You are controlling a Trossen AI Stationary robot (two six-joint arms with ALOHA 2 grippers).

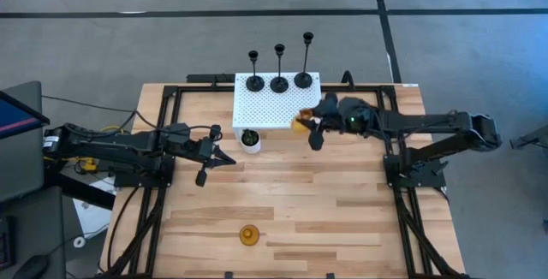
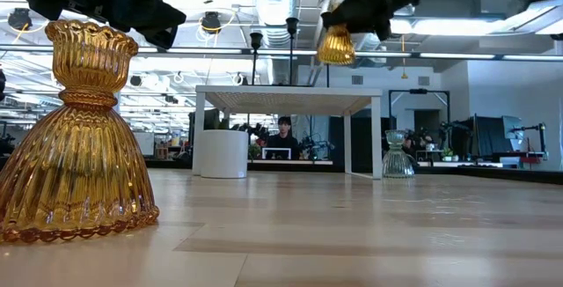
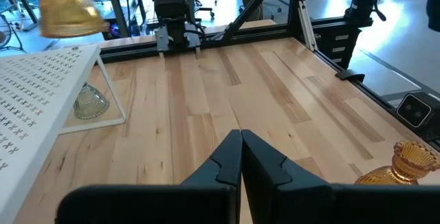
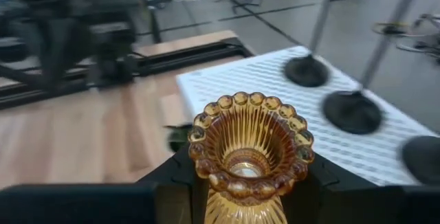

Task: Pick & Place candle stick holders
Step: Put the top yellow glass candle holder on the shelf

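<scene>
Three black candle stick holders with thin stems stand on their round bases along the far edge of a white perforated stand. My right gripper is shut on an amber glass holder beside the stand's right edge, raised above the stand's top in the low view. A second amber holder stands on its wide base near the table's front edge. A clear glass holder stands on the table just right of the stand. My left gripper is shut and empty over the table's left middle. My right gripper pinches the amber holder between its two fingers, on either side of its ribbed neck just below the beaded rim. The fingers come from the side. The holder is upright, cup opening up, and lifted clear of the table and the stand.
A small white pot with a green plant stands at the white stand's near left corner. Black frame rails run along the table's left, right and far sides. Bare wood lies between the pot and the front amber holder.
</scene>
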